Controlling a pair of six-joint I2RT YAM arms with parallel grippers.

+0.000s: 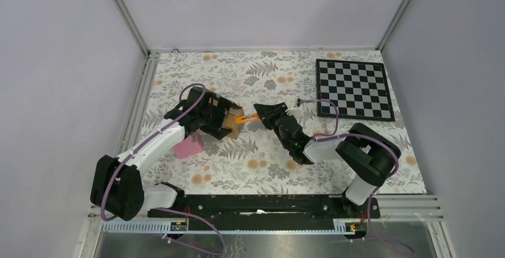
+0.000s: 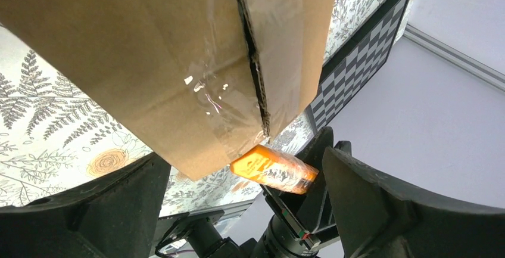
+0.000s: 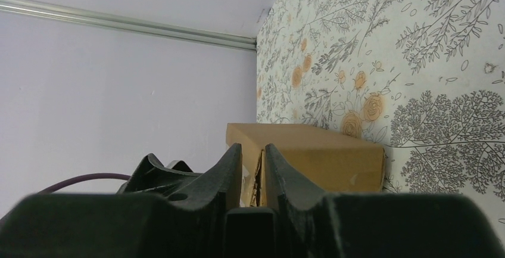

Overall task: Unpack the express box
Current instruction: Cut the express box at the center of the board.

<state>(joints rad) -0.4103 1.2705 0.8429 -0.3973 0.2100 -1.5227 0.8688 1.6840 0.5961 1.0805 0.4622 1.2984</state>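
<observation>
The express box (image 1: 231,124), a small brown carton, lies left of centre on the floral table. In the left wrist view it (image 2: 149,61) fills the top, its taped seam (image 2: 253,73) split along the middle. My left gripper (image 1: 215,115) stands open at the box, its black fingers (image 2: 107,210) wide on either side of the box's lower corner. My right gripper (image 1: 263,115) is shut on a slim orange cutter (image 1: 246,117). The cutter's tip (image 2: 274,168) sits at the end of the seam. In the right wrist view the box (image 3: 333,157) lies just beyond the narrow fingers (image 3: 232,168).
A pink wedge (image 1: 189,146) lies beside the left arm, just near of the box. A black-and-white chessboard (image 1: 354,88) sits at the back right. Aluminium rails and grey walls border the table on the left, back and right.
</observation>
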